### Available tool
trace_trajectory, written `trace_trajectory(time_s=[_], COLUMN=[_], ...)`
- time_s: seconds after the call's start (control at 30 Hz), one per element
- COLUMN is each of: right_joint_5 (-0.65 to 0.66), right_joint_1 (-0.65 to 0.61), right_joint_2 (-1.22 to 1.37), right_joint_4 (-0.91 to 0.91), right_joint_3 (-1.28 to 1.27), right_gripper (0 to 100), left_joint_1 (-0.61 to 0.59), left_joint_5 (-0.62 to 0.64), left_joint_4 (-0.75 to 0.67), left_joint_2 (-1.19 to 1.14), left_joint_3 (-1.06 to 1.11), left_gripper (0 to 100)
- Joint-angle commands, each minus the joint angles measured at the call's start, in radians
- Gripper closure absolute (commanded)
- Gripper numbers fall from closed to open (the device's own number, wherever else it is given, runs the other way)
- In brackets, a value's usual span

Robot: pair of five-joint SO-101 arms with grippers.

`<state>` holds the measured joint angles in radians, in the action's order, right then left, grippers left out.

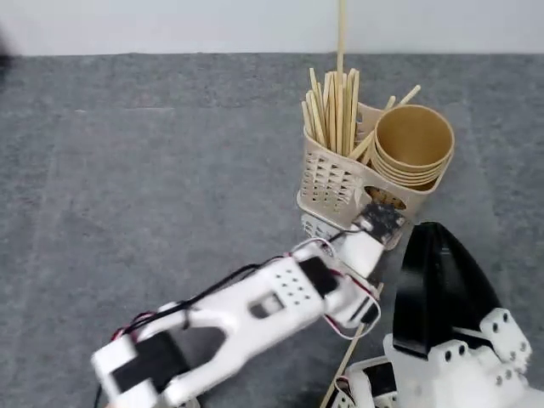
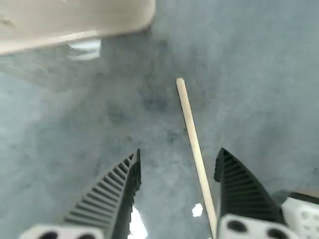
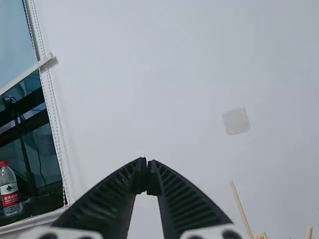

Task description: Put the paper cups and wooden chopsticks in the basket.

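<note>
Slim, pale, round-tipped chopstick (image 2: 191, 133) lies flat on the grey desk (image 2: 264, 74) between the spread jaws of the left gripper (image 2: 179, 151); right gripper (image 3: 147, 168) is pressed together.

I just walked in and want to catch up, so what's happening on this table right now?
Two robot arms are filling a basket. A stack of paper cups and a bundle of chopsticks already stand in it. One loose chopstick lies on the grey mat beside the basket. The left gripper hangs open over it and is not gripping it yet. The right gripper is shut and holds nothing.
</note>
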<state>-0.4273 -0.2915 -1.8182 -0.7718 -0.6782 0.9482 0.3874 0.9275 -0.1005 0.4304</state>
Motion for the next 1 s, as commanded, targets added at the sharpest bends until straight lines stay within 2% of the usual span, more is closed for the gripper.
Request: trace_trajectory(time_s=[0.0, 0.23, 0.43, 0.77, 0.97], right_joint_5=[-0.009, -0.008, -0.008, -0.008, -0.008], right_joint_1=[-0.012, -0.008, -0.01, -0.007, -0.007], right_joint_2=[0.002, 0.002, 0.002, 0.002, 0.002], right_joint_4=[0.016, 0.013, -0.025, -0.033, -0.027], right_joint_3=[0.002, -0.005, -0.005, -0.003, 0.0], right_gripper=[99.0, 99.0, 99.0, 99.0, 99.0], left_joint_1=[0.008, 0.058, 0.095, 0.087, 0.087], left_joint_5=[0.0, 0.0, 0.003, -0.005, -0.018], left_joint_4=[0.043, 0.242, 0.269, 0.445, 0.582], left_joint_2=[-0.13, -0.354, -0.47, -0.589, -0.634], left_joint_3=[-0.163, -0.475, -0.585, -0.736, -0.835], left_gripper=[76, 76, 77, 99, 99])
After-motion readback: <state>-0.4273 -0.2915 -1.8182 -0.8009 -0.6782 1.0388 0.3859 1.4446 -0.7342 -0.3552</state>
